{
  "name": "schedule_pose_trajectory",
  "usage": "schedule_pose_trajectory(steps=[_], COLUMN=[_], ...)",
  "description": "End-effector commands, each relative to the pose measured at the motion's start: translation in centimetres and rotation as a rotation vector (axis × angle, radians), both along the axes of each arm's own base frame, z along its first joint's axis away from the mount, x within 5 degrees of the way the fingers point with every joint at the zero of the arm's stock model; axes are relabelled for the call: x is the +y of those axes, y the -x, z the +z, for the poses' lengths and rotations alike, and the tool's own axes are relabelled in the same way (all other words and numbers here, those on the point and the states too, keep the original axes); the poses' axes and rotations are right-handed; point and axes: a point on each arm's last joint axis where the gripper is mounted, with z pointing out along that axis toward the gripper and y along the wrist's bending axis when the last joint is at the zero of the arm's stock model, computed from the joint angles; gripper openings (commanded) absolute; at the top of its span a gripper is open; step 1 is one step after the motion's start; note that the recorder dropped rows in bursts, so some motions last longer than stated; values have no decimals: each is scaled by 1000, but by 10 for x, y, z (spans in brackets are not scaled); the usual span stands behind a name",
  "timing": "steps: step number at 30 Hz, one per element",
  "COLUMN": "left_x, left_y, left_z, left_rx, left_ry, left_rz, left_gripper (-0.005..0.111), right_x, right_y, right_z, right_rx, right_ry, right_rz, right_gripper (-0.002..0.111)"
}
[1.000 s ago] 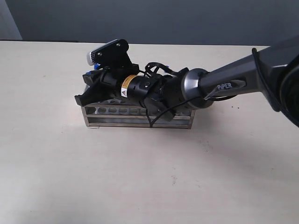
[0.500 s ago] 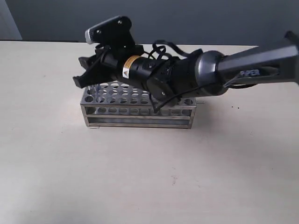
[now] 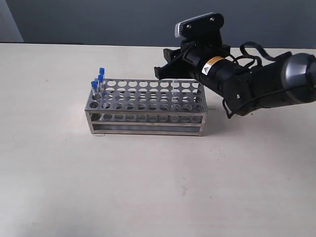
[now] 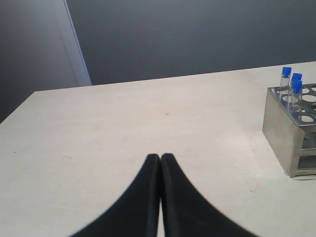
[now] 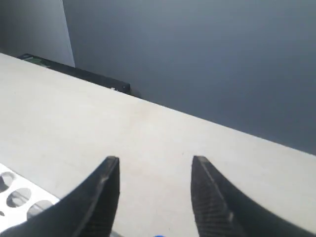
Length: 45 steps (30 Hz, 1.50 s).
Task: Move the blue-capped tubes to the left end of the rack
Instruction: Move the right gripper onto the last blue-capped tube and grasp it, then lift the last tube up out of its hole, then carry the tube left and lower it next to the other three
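The silver rack [image 3: 146,118] stands mid-table. Three blue-capped tubes [image 3: 99,79] stand in holes at its left end; the left wrist view shows them too [image 4: 296,85], with the rack's end wall [image 4: 282,129] below. One more clear tube [image 3: 174,89] stands toward the rack's right end, its top hidden by my right gripper [image 3: 165,64], which hangs open just above and behind it. A sliver of blue [image 5: 159,236] shows at the edge of the right wrist view, below the open gripper [image 5: 155,159]. My left gripper [image 4: 160,157] is shut and empty, well away from the rack.
Pale tabletop [image 3: 158,187] surrounds the rack. The right arm's bulky wrist and cables [image 3: 247,84] hang over the table to the right of the rack. A dark wall [image 3: 148,19] lies behind the table's far edge.
My right gripper has lifted off the rack's left end and swung to the right end. The blue-capped tubes at the left end, covered before, now show.
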Motion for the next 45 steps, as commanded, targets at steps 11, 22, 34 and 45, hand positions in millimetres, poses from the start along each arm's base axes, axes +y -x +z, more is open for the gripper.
schedule_pose_trajectory(steps=[11, 22, 34, 45], left_x=[-1, -1, -1, -1], left_y=[0, 0, 0, 0], left_z=[2, 2, 2, 2], left_rx=[-11, -11, -11, -11], left_ry=[3, 3, 3, 3], left_rz=[-8, -8, -8, -8], left_gripper=[0, 0, 0, 0], right_x=[0, 0, 0, 2], right_y=[-11, -11, -11, 5], right_z=[-55, -68, -37, 38], right_rx=[41, 68, -4, -164], right_ry=[-36, -23, -87, -150], right_rz=[-65, -69, -69, 82], right_gripper=[45, 27, 0, 0])
